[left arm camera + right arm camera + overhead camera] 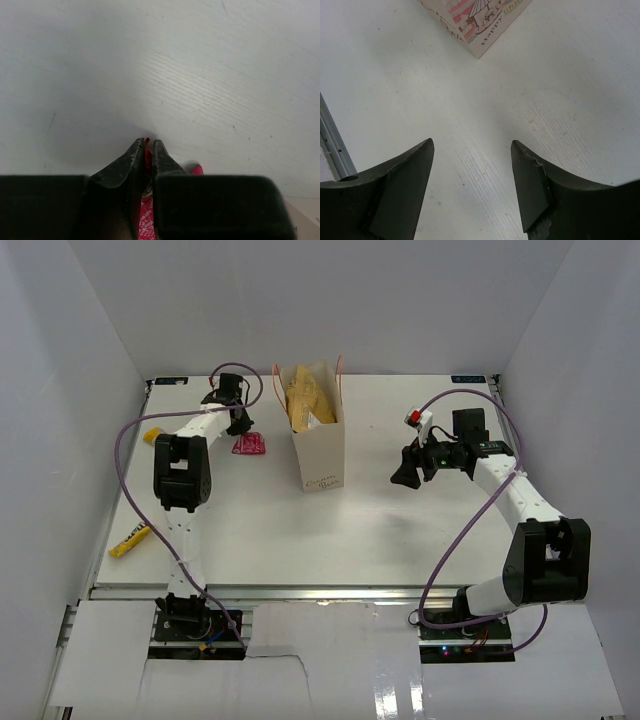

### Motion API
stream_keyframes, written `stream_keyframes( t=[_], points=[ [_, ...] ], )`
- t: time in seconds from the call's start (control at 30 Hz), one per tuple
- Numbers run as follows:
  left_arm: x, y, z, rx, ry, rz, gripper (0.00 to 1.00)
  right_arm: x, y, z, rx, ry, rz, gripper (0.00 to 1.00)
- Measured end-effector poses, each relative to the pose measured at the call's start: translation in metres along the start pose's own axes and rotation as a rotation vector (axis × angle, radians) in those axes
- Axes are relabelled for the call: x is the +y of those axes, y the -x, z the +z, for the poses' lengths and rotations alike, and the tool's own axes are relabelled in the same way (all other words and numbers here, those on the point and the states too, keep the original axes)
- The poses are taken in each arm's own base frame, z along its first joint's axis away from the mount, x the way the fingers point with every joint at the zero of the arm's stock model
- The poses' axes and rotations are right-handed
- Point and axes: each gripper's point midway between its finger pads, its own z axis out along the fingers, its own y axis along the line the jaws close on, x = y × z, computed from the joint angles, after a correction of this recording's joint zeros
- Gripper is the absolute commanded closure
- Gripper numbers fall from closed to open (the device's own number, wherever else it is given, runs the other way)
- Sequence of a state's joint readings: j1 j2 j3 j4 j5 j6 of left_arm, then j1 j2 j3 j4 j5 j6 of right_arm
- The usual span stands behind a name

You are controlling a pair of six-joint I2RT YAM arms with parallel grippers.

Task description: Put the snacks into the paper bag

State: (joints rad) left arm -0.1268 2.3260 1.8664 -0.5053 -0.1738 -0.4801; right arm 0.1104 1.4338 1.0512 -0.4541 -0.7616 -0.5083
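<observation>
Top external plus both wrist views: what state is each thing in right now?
left gripper: shut on the red wrapper.
right gripper: open, empty, over the bare table.
paper bag: upright, top open.
brown-gold pouch: inside the bag, top sticking out.
red wrapper: pinched between the fingers, outside the bag.
yellow wrapper: lying flat, untouched.
small yellow packet: lying beside the left arm, untouched.

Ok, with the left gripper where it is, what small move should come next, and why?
Probably a straight lift. The left gripper is shut on the red wrapper, down at the table just left of the paper bag. The bag stands tall, so the wrapper likely has to rise above its rim before moving across.
</observation>
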Motion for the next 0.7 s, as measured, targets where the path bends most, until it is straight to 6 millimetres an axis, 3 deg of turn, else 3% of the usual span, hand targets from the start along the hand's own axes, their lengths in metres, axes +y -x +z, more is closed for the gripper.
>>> stream_keyframes(
  t=[0.23, 0.37, 0.5, 0.7],
  points=[
    [0.001, -0.016, -0.015, 0.046, -0.026, -0.006, 1.00, 0.000, 0.000, 0.000, 0.000, 0.000, 0.000, 0.32],
    [0.007, -0.034, -0.038, 0.080, -0.052, -0.011, 1.00, 0.000, 0.000, 0.000, 0.000, 0.000, 0.000, 0.32],
    [0.009, -0.040, -0.090, 0.049, -0.132, -0.031, 1.00, 0.001, 0.002, -0.001, -0.004, -0.001, -0.002, 0.32],
    [-0.012, -0.003, -0.208, -0.177, -0.390, -0.063, 1.00, 0.001, 0.004, -0.003, -0.011, -0.004, -0.006, 0.32]
  ],
)
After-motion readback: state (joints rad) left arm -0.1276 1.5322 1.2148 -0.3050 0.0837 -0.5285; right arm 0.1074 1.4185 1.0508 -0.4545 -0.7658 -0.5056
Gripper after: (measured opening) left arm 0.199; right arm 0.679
